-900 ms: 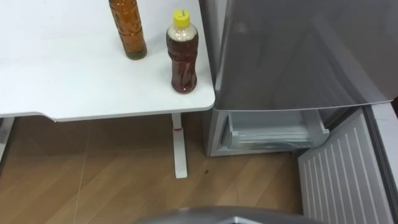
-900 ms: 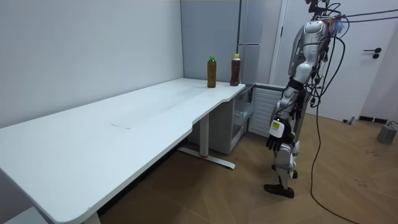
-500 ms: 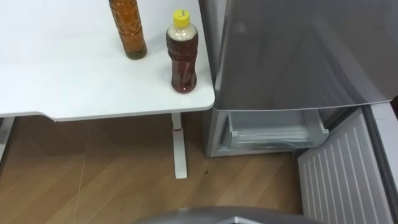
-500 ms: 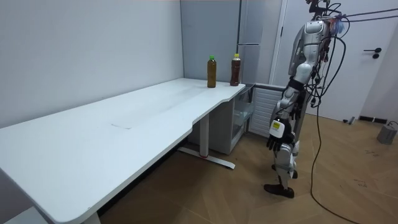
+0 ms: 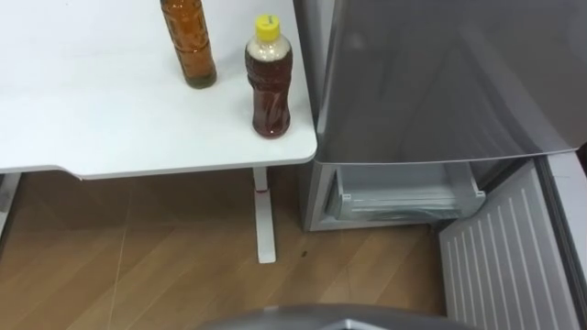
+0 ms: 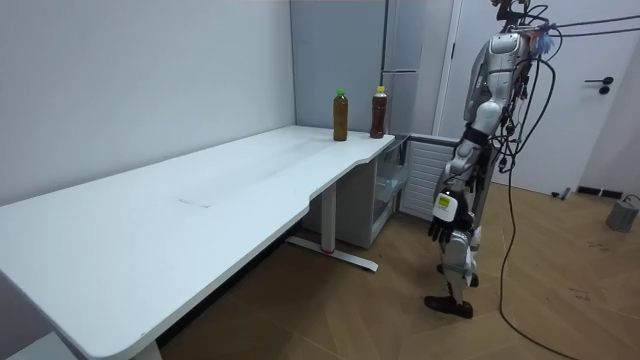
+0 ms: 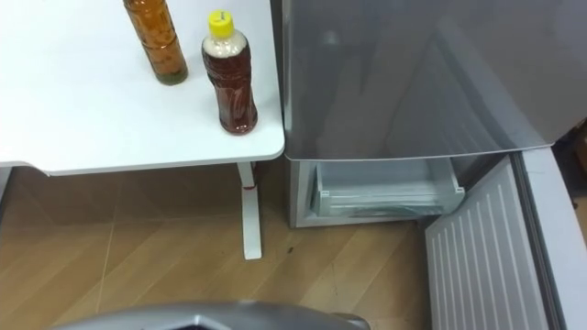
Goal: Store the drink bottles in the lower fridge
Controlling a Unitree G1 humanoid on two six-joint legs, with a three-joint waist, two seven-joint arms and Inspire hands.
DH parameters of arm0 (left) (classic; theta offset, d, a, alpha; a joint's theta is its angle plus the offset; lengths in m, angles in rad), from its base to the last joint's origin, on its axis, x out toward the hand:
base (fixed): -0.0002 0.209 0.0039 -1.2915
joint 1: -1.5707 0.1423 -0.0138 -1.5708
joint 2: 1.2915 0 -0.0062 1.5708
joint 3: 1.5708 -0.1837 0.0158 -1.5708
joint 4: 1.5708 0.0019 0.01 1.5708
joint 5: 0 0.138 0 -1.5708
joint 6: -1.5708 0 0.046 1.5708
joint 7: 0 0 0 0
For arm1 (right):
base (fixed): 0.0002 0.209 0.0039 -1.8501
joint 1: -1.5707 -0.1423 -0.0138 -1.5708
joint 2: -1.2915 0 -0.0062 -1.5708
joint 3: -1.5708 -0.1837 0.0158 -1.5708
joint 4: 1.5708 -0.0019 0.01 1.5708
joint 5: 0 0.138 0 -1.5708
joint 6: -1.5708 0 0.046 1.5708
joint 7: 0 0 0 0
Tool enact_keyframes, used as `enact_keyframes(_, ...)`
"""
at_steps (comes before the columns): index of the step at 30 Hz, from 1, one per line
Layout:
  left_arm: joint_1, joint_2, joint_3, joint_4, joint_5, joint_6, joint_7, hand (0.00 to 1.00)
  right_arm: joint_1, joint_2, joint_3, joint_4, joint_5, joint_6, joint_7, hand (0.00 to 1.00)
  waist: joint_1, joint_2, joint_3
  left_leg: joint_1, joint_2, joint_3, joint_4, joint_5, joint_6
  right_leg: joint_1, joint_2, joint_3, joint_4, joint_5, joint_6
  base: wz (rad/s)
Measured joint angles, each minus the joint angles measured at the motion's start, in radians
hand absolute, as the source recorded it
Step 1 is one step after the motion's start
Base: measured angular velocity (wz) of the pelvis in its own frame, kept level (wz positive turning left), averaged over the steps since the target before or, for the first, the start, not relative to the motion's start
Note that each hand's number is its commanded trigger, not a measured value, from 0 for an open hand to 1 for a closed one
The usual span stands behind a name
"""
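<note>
Standing on the wood floor [image 5: 138,257] at the worktop's corner, the robot faces the fridge [image 5: 440,73]. In the room view its left hand [image 6: 437,228] hangs beside its thigh, apart from everything. It is too small there for me to tell how its fingers are set.

One white leg [image 5: 264,220] of the worktop [image 5: 92,110] shows below its near edge. Beside it, the lower fridge stands open. Its door [image 5: 500,266] swings out to the right with the ribbed inner face showing, and it is cut off at the picture's bottom and right. One pale drawer [image 5: 404,197] shows inside. The closed grey upper door overhangs it, so the space behind and above the drawer is hidden, and whether anything lies in the drawer cannot be made out.

Two drinks stand upright on the worktop's corner nearest the fridge, close together but not touching. The yellow-capped bottle [image 5: 268,87] holds dark reddish-brown liquid and stands nearer the edge and the fridge. The green-capped bottle [image 5: 189,41] is amber and stands a little farther back and left. Its top is cut off in the eye views, and its cap shows in the room view.
</note>
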Motion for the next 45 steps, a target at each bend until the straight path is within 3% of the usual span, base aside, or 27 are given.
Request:
enact_keyframes(5,0.001,0.0,0.049,0.001,-0.078,0.002,0.0,0.0,-0.003,0.001,-0.014,0.005,-0.001,0.002,-0.002,0.0,0.003,-0.001,-0.0002,-0.002,0.0,-0.003,0.0,0.0,0.0,0.001,0.0,-0.001,0.001,0.0,0.0,0.0)
enact_keyframes(11,0.021,0.002,0.118,0.013,-0.256,0.008,0.004,0.0,-0.007,0.001,-0.04,0.016,-0.001,0.009,-0.001,0.0,0.005,-0.001,-0.0003,-0.002,0.0,-0.005,0.005,0.0,0.0,0.005,0.001,-0.001,0.0,0.0,0.0,0.0)
enact_keyframes(16,0.05,-0.001,0.188,0.03,-0.438,0.005,0.072,0.0,-0.003,0.0,-0.085,0.017,0.0,0.01,-0.004,0.0,0.003,0.002,0.0001,-0.001,-0.003,-0.02,0.007,-0.001,0.001,0.015,-0.002,-0.014,-0.001,-0.003,0.001,0.08)
enact_keyframes(20,0.052,-0.002,0.235,0.024,-0.59,0.003,0.188,0.0,-0.011,-0.001,-0.086,0.016,0.025,0.01,-0.027,0.0,0.005,0.009,0.0001,-0.003,-0.004,-0.026,0.007,-0.002,0.002,0.017,-0.004,-0.025,0.001,-0.003,0.001,0.07)
enact_keyframes(23,0.046,-0.003,0.306,-0.034,-0.724,-0.032,0.246,0.0,-0.018,-0.004,-0.092,0.013,0.024,0.009,-0.031,0.0,0.008,0.014,-0.0008,-0.001,-0.006,-0.033,0.004,-0.001,0.002,0.018,-0.004,-0.028,0.003,-0.003,0.001,0.02)
enact_keyframes(24,0.038,-0.003,0.335,-0.048,-0.768,-0.058,0.269,0.0,-0.022,-0.006,-0.102,0.014,0.027,0.007,-0.03,0.0,0.008,0.016,-0.0011,0.001,-0.007,-0.034,0.002,-0.001,0.002,0.019,-0.004,-0.029,0.003,-0.003,0.001,0.0)
enact_keyframes(29,0.007,0.0,0.414,-0.168,-0.836,-0.115,0.379,0.0,-0.029,-0.024,-0.159,0.012,0.034,-0.016,-0.032,0.0,0.009,0.019,-0.0013,-0.007,-0.012,-0.045,0.006,-0.001,0.002,0.018,-0.009,-0.041,0.013,-0.004,0.003,0.07)
enact_keyframes(32,-0.002,0.0,0.418,-0.231,-0.849,-0.156,0.444,0.0,-0.03,-0.033,-0.163,0.006,0.033,-0.042,-0.032,0.0,0.01,0.027,-0.0034,-0.008,-0.013,-0.047,0.006,-0.002,0.004,0.017,-0.009,-0.039,0.009,-0.005,0.004,0.0)
enact_keyframes(35,-0.005,-0.001,0.418,-0.332,-0.861,-0.17,0.514,0.0,-0.03,-0.039,-0.166,-0.003,0.035,-0.06,-0.031,0.0,0.01,0.033,-0.0059,-0.006,-0.014,-0.053,0.006,-0.002,0.004,0.018,-0.01,-0.041,0.007,-0.004,0.004,0.0)
enact_keyframes(37,-0.005,-0.001,0.418,-0.408,-0.874,-0.215,0.561,0.0,-0.034,-0.047,-0.167,-0.005,0.035,-0.078,-0.031,0.0,0.015,0.03,-0.0048,-0.005,-0.015,-0.055,0.005,-0.002,0.004,0.018,-0.01,-0.04,0.006,-0.004,0.004,0.0)
enact_keyframes(39,-0.007,-0.001,0.418,-0.453,-0.87,-0.234,0.592,0.0,-0.034,-0.048,-0.179,-0.007,0.033,-0.089,-0.03,0.0,0.015,0.031,-0.0047,-0.006,-0.015,-0.055,0.005,-0.002,0.004,0.015,-0.009,-0.04,0.005,-0.004,0.004,0.0)
enact_keyframes(45,-0.002,-0.001,0.418,-0.704,-0.871,-0.254,0.697,0.0,-0.018,-0.048,-0.18,-0.005,0.033,-0.098,-0.025,0.0,0.032,0.028,-0.0087,-0.007,-0.015,-0.057,-0.001,-0.002,0.004,0.013,-0.009,-0.041,0.003,-0.005,0.004,0.0)
